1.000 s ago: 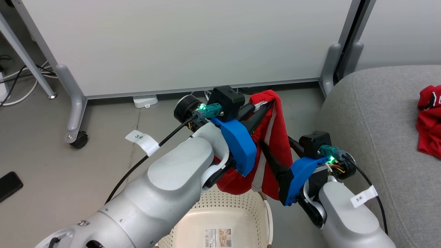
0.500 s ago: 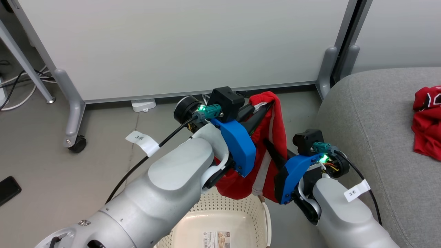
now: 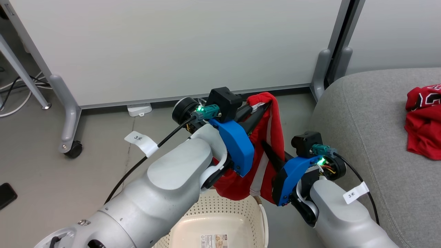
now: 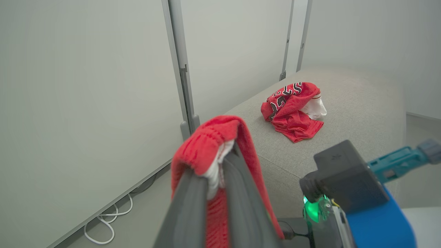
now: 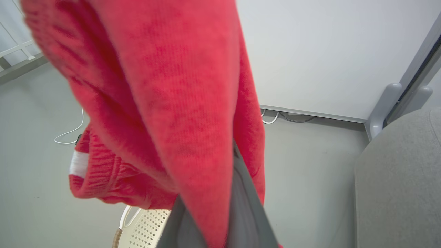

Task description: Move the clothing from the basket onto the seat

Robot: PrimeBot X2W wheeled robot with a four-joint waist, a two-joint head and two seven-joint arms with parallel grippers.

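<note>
Since the earlier frame: the right hand (image 3: 267, 148) has closed from wide open onto the hanging cloth and sits a little further left in the head view; that whole view has also slid left, so the camera has turned, not the room.
Step in hand: the second piece of the clothing, a red garment with white stripe (image 3: 272, 137), is up out of the basket (image 3: 220, 210) and held in the air above its far rim; the carry to the seat (image 3: 365, 113) has not begun, as I judge it.
First garment: a red piece with black-and-white lettering (image 4: 293, 108) already lies crumpled on the seat, well apart from both hands.
Left hand (image 4: 215, 168): fingers (image 4: 187, 203) pinched nearly together on the top fold of the red garment, white trim caught between them; the cloth drapes over the tips.
Right hand: shut on a lower fold of the same garment, one black finger plainly visible in front of the cloth.
Basket: looks empty inside as far as the head view shows, a label on its floor; the near part is cut off by the bottom edge of the picture.
Next move: likely swing both hands together to the right over the grey cushion, keeping the hem clear of the basket rim, then let go.
Risk: the two grips pulling apart could stretch the cloth or slip one pinch.
</note>
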